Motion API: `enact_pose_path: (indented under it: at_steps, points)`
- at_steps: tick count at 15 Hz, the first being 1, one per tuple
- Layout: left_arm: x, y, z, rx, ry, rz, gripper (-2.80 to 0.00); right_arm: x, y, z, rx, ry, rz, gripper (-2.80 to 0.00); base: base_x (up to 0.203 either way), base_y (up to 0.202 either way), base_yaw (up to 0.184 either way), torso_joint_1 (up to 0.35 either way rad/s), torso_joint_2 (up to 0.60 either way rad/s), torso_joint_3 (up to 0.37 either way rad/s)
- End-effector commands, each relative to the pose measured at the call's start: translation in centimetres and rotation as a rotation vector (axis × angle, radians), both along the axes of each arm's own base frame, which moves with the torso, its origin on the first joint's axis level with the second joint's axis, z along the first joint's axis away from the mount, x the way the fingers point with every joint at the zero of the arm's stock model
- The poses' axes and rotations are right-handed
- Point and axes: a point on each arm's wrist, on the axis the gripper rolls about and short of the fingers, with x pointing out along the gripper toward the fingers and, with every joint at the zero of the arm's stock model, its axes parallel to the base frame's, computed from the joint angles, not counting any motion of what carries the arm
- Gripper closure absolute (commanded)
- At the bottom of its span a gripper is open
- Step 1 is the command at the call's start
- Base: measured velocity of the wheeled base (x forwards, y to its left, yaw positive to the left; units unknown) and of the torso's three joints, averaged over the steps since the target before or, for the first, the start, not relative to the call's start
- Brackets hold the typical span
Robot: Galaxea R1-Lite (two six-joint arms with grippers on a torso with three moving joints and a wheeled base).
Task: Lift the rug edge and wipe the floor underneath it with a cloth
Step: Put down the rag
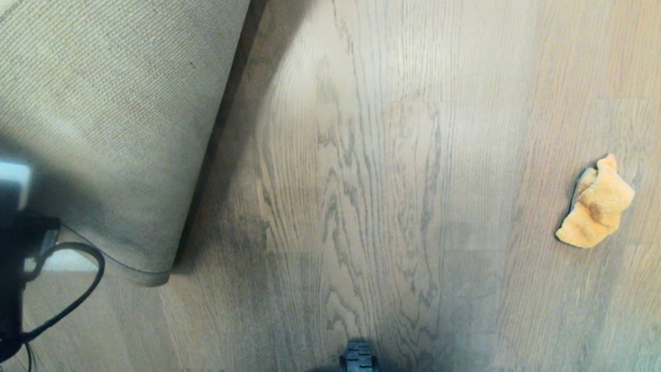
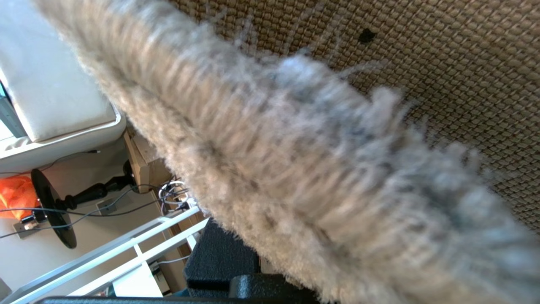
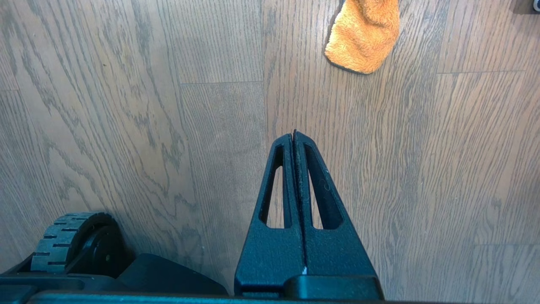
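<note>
1. Fluffy grey pile of the rug edge fills the left wrist view, woven backing behind it; the left gripper seems clamped on that edge, though its fingers are mostly hidden.
2. Seen from the head, the rug hangs lifted, backing out, over the floor.
3. Well apart to the right lies the cloth, untouched.
4. Hovering short of it, the right gripper is fully closed and empty.
5. Risk: the heavy rug slips from a shallow pinch and flops down before wiping.

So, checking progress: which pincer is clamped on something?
The left pincer: it is shut on the rug edge, lifted backing-up. The right pincer is shut, empty, short of the cloth.
</note>
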Motion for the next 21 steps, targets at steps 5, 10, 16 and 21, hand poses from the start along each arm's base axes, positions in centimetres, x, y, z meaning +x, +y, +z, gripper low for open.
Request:
enact_pose_path:
  at_steps: [5,10,16,21]
  points:
    - [-0.1,-0.1,0.8,-0.002,-0.066,0.005,0.0,0.0,0.0,0.0,0.0,0.001,0.0,0.0,0.0,0.0,0.0,0.0,0.0,0.0]
    - [0.0,-0.3,1.1,-0.003,-0.079,-0.007,-2.8,0.0,0.0,0.0,0.0,0.001,0.0,0.0,0.0,0.0,0.0,0.0,0.0,0.0]
    - [0.2,-0.6,1.5,-0.014,-0.105,-0.03,-2.8,0.0,0.0,0.0,0.0,0.001,0.001,0.0,0.0,0.0,0.0,0.0,0.0,0.0]
    - [0.2,-0.9,1.8,-0.042,-0.144,-0.062,-2.8,0.0,0.0,0.0,0.0,0.001,0.0,0.0,0.0,0.0,0.0,0.0,0.0,0.0]
